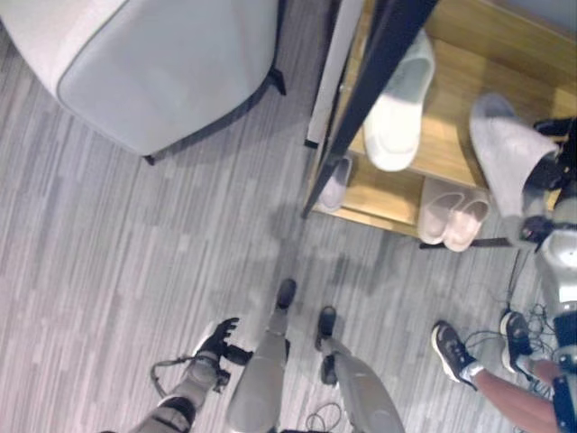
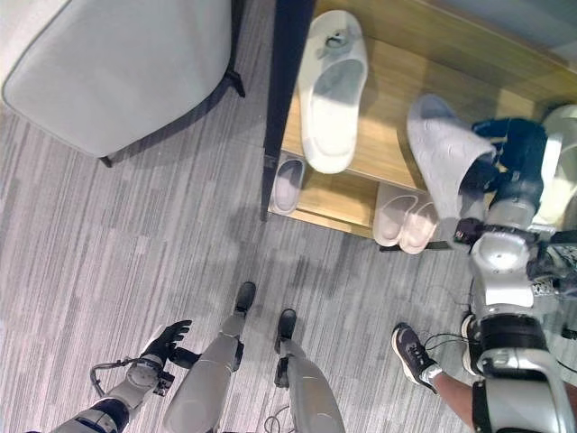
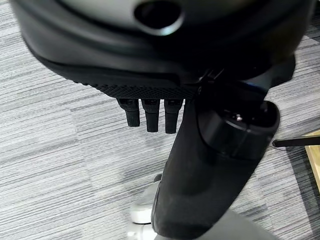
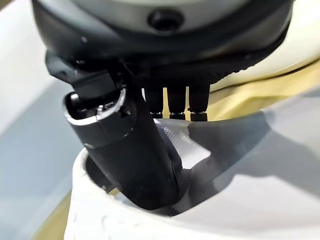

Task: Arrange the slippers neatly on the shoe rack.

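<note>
Nearest, low over the grey striped floor [image 1: 135, 271]: left hand [image 2: 167, 341], one, fingers open, holding nothing. A person's leg in a dark sneaker [image 2: 411, 354] stands on the floor near the rack's front edge. Wooden shoe rack [image 2: 397, 158], one. Lower shelf: one pale pink pair of slippers [image 2: 406, 219] side by side at the front edge, plus one single pale slipper [image 2: 288, 184] at the left corner. Upper shelf: two white slippers [image 2: 332, 90] lying flat, sole down; one light grey textured slipper [image 2: 444, 161] tilted over the shelf's right part, pinched by the right hand [image 2: 510, 162], thumb inside its opening. Farthest left: one grey upholstered chair [image 1: 162, 63].
</note>
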### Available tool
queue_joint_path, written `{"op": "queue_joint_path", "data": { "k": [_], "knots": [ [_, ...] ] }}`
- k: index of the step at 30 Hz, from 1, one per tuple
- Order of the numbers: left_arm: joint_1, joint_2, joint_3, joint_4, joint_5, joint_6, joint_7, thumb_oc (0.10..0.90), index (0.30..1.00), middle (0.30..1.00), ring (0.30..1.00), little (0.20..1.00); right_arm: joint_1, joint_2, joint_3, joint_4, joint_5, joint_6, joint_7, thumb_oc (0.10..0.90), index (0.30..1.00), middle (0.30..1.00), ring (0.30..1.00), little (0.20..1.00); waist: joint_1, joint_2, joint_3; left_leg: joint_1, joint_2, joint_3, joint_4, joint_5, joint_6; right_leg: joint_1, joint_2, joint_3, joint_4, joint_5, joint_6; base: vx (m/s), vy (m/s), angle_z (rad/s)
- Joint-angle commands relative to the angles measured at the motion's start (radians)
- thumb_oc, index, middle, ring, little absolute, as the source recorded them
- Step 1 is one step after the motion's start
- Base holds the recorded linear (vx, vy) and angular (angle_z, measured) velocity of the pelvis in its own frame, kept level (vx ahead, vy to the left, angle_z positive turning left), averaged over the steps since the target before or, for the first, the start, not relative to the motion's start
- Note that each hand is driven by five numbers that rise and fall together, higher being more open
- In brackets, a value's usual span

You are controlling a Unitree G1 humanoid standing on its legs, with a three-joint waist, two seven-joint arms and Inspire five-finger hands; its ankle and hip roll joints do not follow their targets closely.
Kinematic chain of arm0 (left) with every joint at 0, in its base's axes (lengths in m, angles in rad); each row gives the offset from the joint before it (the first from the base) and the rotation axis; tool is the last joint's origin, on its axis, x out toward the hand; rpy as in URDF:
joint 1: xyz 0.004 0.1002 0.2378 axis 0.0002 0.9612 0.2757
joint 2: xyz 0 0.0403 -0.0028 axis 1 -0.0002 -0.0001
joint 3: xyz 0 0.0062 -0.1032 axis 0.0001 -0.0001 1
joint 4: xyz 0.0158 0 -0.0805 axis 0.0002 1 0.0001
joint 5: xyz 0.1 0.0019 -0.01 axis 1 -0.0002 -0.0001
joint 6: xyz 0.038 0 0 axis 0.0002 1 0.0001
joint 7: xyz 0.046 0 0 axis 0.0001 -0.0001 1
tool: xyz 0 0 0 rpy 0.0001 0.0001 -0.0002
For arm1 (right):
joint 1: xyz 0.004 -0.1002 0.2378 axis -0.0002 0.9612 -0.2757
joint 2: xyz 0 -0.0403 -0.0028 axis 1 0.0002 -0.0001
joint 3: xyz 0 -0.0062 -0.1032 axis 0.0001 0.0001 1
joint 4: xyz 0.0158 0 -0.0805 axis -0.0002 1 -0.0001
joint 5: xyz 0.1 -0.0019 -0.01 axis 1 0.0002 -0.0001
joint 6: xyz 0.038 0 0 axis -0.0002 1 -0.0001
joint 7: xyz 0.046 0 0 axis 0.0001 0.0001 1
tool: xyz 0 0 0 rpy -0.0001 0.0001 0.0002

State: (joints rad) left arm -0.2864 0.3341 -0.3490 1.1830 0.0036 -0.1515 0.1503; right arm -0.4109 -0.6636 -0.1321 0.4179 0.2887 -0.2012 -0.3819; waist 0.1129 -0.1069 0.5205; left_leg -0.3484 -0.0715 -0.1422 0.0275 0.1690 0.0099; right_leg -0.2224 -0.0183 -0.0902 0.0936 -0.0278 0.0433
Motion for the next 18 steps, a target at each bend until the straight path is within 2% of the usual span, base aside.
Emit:
{"op": "queue_joint_path", "data": {
  "k": [1, 3, 4, 5, 7, 8, 9, 11, 12, 14, 15, 16, 18],
  "knots": [
    [0.056, -0.065, 0.049, 0.031, -0.005, 0.005, 0.005, 0.800, 0.900, 0.900, 0.900, 0.900, 0.106, 0.027, -0.045, -0.280, 0.053, -0.145, 0.041, 0.400, 0.300, 0.300, 0.300, 0.300, -0.037, -0.014, -0.069, -0.010, 0.018, -0.015, 0.180, -0.239, -0.010, -0.050, -0.076, 0.054, 0.069, 0.001, 0.087, -0.02, 0.000, -0.08],
    [0.066, -0.067, 0.052, 0.029, 0.001, 0.008, -0.003, 0.800, 0.900, 0.900, 0.900, 0.900, 0.158, 0.070, -0.034, -0.345, 0.054, -0.143, 0.077, 0.400, 0.300, 0.300, 0.300, 0.300, -0.040, -0.016, -0.071, -0.010, 0.018, -0.009, 0.204, -0.251, -0.009, -0.050, -0.076, 0.055, 0.089, -0.009, 0.086, -0.02, 0.002, -0.15],
    [0.075, -0.076, 0.060, 0.026, 0.006, 0.007, -0.004, 0.800, 0.900, 0.900, 0.900, 0.900, 0.247, 0.152, 0.004, -0.457, 0.096, -0.167, 0.154, 0.400, 0.300, 0.300, 0.300, 0.300, -0.051, -0.017, -0.067, -0.009, 0.022, 0.000, 0.246, -0.269, -0.007, -0.050, -0.074, 0.056, 0.118, -0.022, 0.082, -0.01, 0.003, -0.19],
    [0.077, -0.075, 0.059, 0.026, 0.006, 0.007, -0.005, 0.800, 0.900, 0.900, 0.900, 0.900, 0.253, 0.154, 0.002, -0.462, 0.098, -0.166, 0.156, 0.400, 0.300, 0.300, 0.300, 0.300, -0.050, -0.017, -0.067, -0.009, 0.022, 0.001, 0.249, -0.271, -0.007, -0.050, -0.074, 0.057, 0.120, -0.024, 0.082, -0.01, 0.010, -0.21],
    [0.104, -0.073, 0.068, 0.015, 0.014, -0.002, -0.013, 0.800, 0.900, 0.900, 0.900, 0.900, 0.371, 0.229, 0.058, -0.521, 0.189, -0.172, 0.276, 0.400, 0.300, 0.300, 0.300, 0.300, -0.061, -0.015, -0.054, -0.008, 0.032, 0.022, 0.320, -0.302, -0.004, -0.058, -0.071, 0.055, 0.191, -0.043, 0.082, 0.00, 0.023, -0.13],
    [0.115, -0.072, 0.076, 0.005, 0.015, -0.001, -0.025, 0.800, 0.900, 0.900, 0.900, 0.900, 0.388, 0.231, 0.095, -0.494, 0.179, -0.149, 0.295, 0.400, 0.300, 0.300, 0.300, 0.300, -0.061, -0.014, -0.050, -0.009, 0.038, 0.035, 0.344, -0.311, -0.003, -0.064, -0.075, 0.052, 0.216, -0.042, 0.084, -0.05, 0.055, -0.30],
    [0.138, -0.070, 0.075, -0.010, 0.012, -0.009, -0.024, 0.800, 0.900, 0.900, 0.900, 0.900, 0.400, 0.241, 0.154, -0.450, 0.227, -0.128, 0.339, 0.400, 0.300, 0.300, 0.300, 0.300, -0.061, -0.009, -0.039, -0.014, 0.052, 0.059, 0.383, -0.330, -0.002, -0.084, -0.085, 0.051, 0.252, -0.037, 0.091, -0.08, 0.045, -0.37],
    [0.158, -0.070, 0.061, -0.047, 0.001, -0.012, -0.034, 0.800, 0.900, 0.900, 0.900, 0.900, 0.364, 0.235, 0.206, -0.361, 0.243, -0.107, 0.347, 0.400, 0.300, 0.300, 0.300, 0.300, -0.048, 0.009, -0.017, -0.036, 0.068, 0.077, 0.451, -0.355, 0.000, -0.117, -0.100, 0.031, 0.321, -0.048, 0.097, -0.08, 0.016, -0.51],
    [0.163, -0.064, 0.051, -0.062, -0.009, -0.015, -0.034, 0.800, 0.900, 0.900, 0.900, 0.900, 0.352, 0.236, 0.214, -0.331, 0.260, -0.102, 0.342, 0.400, 0.300, 0.300, 0.300, 0.300, -0.041, 0.017, -0.001, -0.050, 0.070, 0.077, 0.498, -0.372, -0.001, -0.123, -0.106, 0.019, 0.355, -0.073, 0.090, -0.06, -0.028, -0.49],
    [0.164, -0.056, 0.043, -0.074, -0.028, -0.020, -0.028, 0.800, 0.900, 0.900, 0.900, 0.900, 0.300, 0.235, 0.231, -0.257, 0.271, -0.101, 0.320, 0.400, 0.300, 0.300, 0.300, 0.300, -0.034, 0.042, -0.001, -0.112, 0.069, 0.063, 0.573, -0.391, 0.003, -0.178, -0.119, 0.006, 0.443, -0.113, 0.084, -0.04, -0.035, -0.09],
    [0.163, -0.056, 0.043, -0.074, -0.028, -0.020, -0.028, 0.800, 0.900, 0.900, 0.900, 0.900, 0.300, 0.235, 0.231, -0.257, 0.271, -0.101, 0.320, 0.400, 0.300, 0.300, 0.300, 0.300, -0.034, 0.042, -0.001, -0.112, 0.069, 0.063, 0.573, -0.391, 0.003, -0.178, -0.119, 0.006, 0.443, -0.113, 0.084, -0.05, -0.030, 0.24],
    [0.163, -0.051, 0.013, -0.101, -0.046, -0.024, -0.021, 0.800, 0.900, 0.900, 0.900, 0.900, 0.191, 0.212, 0.225, -0.174, 0.286, -0.108, 0.272, 0.400, 0.300, 0.300, 0.300, 0.300, -0.025, 0.071, -0.001, -0.175, 0.061, 0.050, 0.638, -0.411, 0.008, -0.237, -0.125, 0.002, 0.513, -0.152, 0.067, -0.05, -0.037, 0.19],
    [0.153, -0.054, -0.010, -0.092, -0.067, -0.026, -0.015, 0.800, 0.900, 0.900, 0.900, 0.900, 0.065, 0.174, 0.202, -0.095, 0.292, -0.119, 0.208, 0.400, 0.300, 0.300, 0.300, 0.300, -0.020, 0.091, -0.001, -0.257, 0.057, 0.048, 0.719, -0.430, 0.012, -0.316, -0.127, 0.003, 0.592, -0.191, 0.049, -0.08, -0.033, 0.19]
  ]
}}
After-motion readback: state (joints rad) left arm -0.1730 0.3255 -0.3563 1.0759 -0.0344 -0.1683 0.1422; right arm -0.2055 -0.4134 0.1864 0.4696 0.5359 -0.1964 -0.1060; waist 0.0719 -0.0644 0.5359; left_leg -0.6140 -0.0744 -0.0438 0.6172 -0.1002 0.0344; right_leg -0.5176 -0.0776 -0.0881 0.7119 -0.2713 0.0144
